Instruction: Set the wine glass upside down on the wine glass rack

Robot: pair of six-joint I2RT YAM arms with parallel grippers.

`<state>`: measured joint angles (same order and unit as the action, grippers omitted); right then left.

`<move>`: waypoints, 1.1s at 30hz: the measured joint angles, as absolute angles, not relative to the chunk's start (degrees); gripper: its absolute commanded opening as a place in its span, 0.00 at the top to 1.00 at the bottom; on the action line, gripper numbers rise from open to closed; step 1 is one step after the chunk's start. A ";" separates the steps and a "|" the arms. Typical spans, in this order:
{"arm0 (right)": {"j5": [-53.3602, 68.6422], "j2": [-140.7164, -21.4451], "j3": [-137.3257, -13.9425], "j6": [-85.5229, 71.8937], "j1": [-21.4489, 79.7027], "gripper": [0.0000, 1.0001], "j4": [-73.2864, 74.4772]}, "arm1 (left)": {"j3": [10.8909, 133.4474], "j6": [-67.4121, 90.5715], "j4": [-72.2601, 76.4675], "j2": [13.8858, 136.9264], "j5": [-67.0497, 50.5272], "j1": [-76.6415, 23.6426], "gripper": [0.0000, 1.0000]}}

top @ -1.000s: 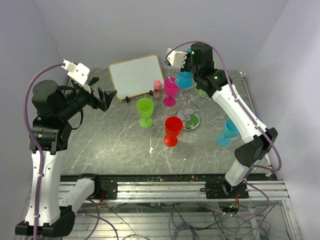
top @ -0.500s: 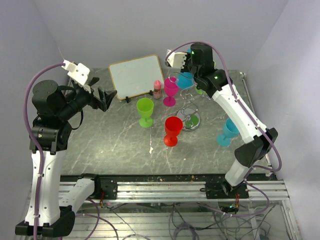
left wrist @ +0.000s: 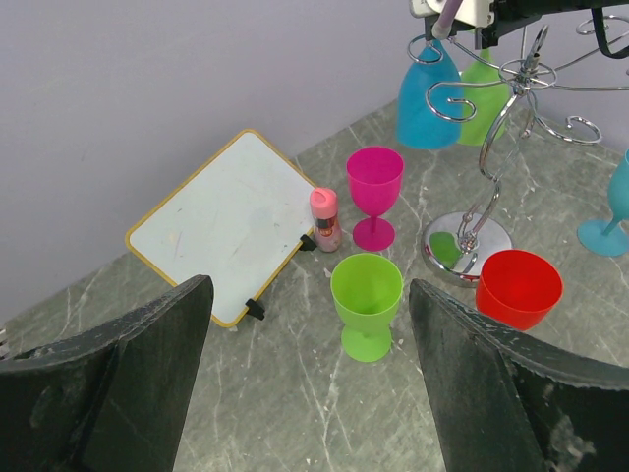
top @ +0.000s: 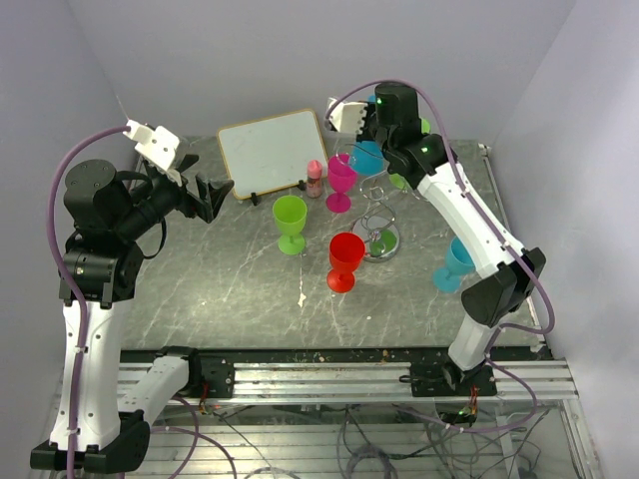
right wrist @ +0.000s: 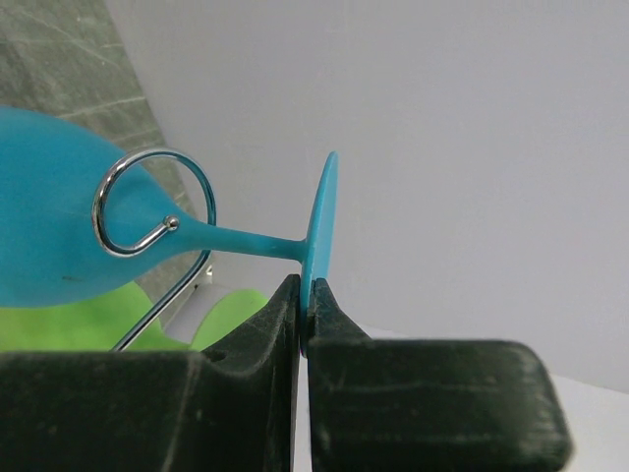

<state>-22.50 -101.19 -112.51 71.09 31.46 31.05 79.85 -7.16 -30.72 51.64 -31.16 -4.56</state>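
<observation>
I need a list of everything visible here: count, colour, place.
wine glass rack: 1, silver, right rear
blue wine glass: 1, blue, inverted at rack
hanging green glass: 1, green, on rack
magenta glass: 1, magenta, left of rack
green glass: 1, green, table centre
red glass: 1, red, by rack
second blue glass: 1, blue, table right
whiteboard: 1, white, table rear
pink bottle: 1, pink, beside whiteboard
left hand: 1, black, open, left side
right hand: 1, black, gripping blue wine glass

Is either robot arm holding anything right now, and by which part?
The right end effector pinches the blue wine glass by the edge of its round foot, bowl hanging down. The left end effector is open and empty.
</observation>
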 measured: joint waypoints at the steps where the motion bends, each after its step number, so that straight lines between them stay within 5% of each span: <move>1: -22.31 -101.21 -112.51 71.22 31.46 1.00 31.05 | 79.85 -7.16 -30.72 51.64 -31.16 -4.56 0.09; 33: -18.72 -101.95 -109.65 73.10 33.76 1.00 30.61 | 79.85 -7.92 -30.72 51.53 -31.33 -4.56 0.09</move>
<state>-18.72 -101.95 -109.65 73.10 33.76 30.61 79.85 -7.92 -30.72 51.53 -31.33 -4.56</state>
